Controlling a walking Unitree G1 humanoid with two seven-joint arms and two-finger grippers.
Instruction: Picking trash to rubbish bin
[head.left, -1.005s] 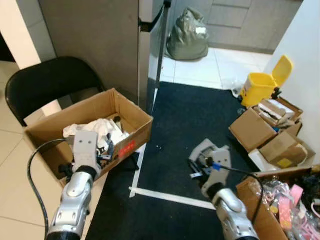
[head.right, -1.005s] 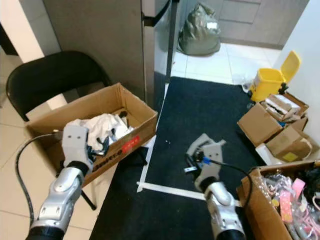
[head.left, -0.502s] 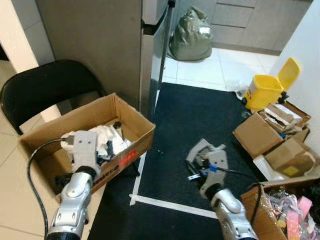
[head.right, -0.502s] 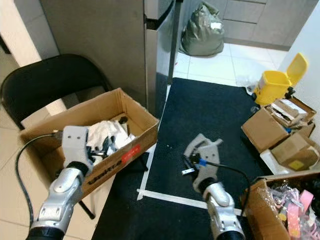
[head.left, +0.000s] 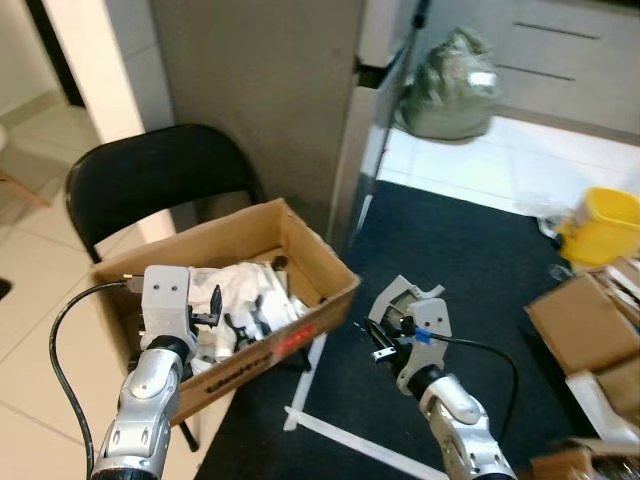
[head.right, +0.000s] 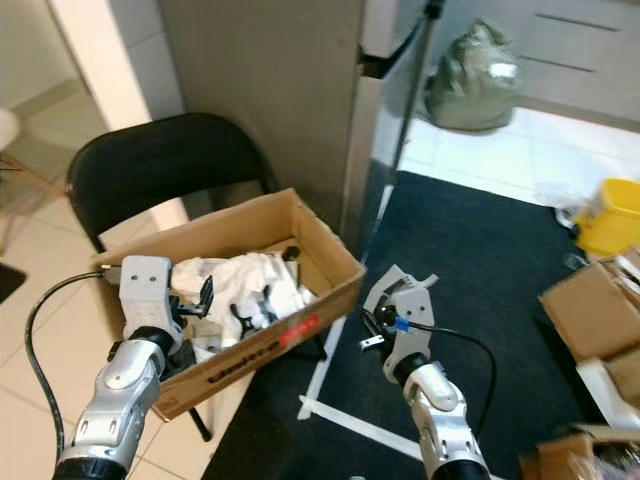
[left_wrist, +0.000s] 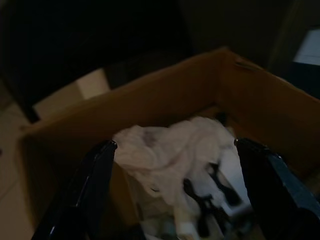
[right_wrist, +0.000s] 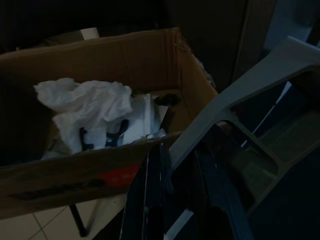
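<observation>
From the head, an open cardboard box (head.left: 240, 290) sits on the seat of a black folding chair (head.left: 150, 185), crumpled white paper trash (head.left: 245, 300) and small black bits heaped inside it. The left end effector (head.left: 215, 318) hangs over the box's near edge, its long black fingers (left_wrist: 90, 185) spread wide apart around nothing, the trash lying between and beyond them in the left wrist view. The right end effector (head.left: 385, 335) hovers above the dark carpet (head.left: 470, 270) just beside the box's red-labelled corner, closed on a grey plastic bracket-like piece (head.left: 405, 300) with angular cut-outs. The right wrist view shows that piece (right_wrist: 245, 115) close up, matte and ribbed, which the head views barely resolve. Further back stand a grey-green tied rubbish bag (head.left: 450, 85) on white tiles and a yellow bin (head.left: 605, 225).
</observation>
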